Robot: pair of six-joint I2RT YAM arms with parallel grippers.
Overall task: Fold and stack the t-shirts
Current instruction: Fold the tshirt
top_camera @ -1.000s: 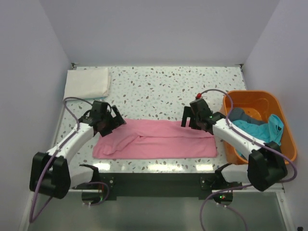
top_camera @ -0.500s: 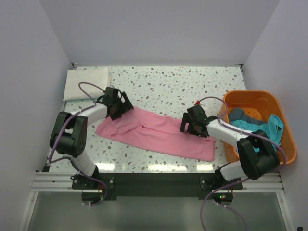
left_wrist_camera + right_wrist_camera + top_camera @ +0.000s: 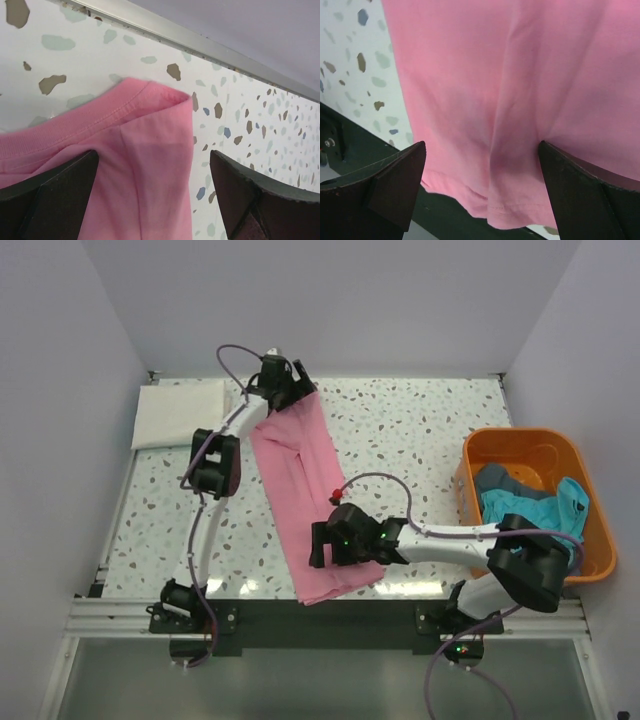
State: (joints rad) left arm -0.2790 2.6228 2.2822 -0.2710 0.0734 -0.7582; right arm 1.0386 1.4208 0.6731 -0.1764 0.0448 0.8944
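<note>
The pink t-shirt [image 3: 305, 490] lies as a long folded strip from the back edge of the table to the front edge. My left gripper [image 3: 285, 385] is at its far end, open, with the cloth's corner under the spread jaws [image 3: 153, 155]. My right gripper [image 3: 322, 545] is over the near end, open, with the hem between its spread fingers [image 3: 481, 145]. The pink cloth fills the lower left of the left wrist view [image 3: 140, 165] and most of the right wrist view [image 3: 510, 75]. A folded white t-shirt [image 3: 180, 412] lies at the far left. The teal t-shirt [image 3: 540, 508] and the grey t-shirt [image 3: 497, 480] are in the basket.
The orange plastic basket [image 3: 600, 550] stands at the right edge of the speckled table [image 3: 420, 430]. The pink hem hangs over the dark front rail [image 3: 350, 145]. A metal strip [image 3: 200, 42] runs along the back wall just beyond the left gripper.
The pink t-shirt has swung from lying across the table to lying front to back. My left gripper went to the far edge, and my right gripper went to the near edge.
</note>
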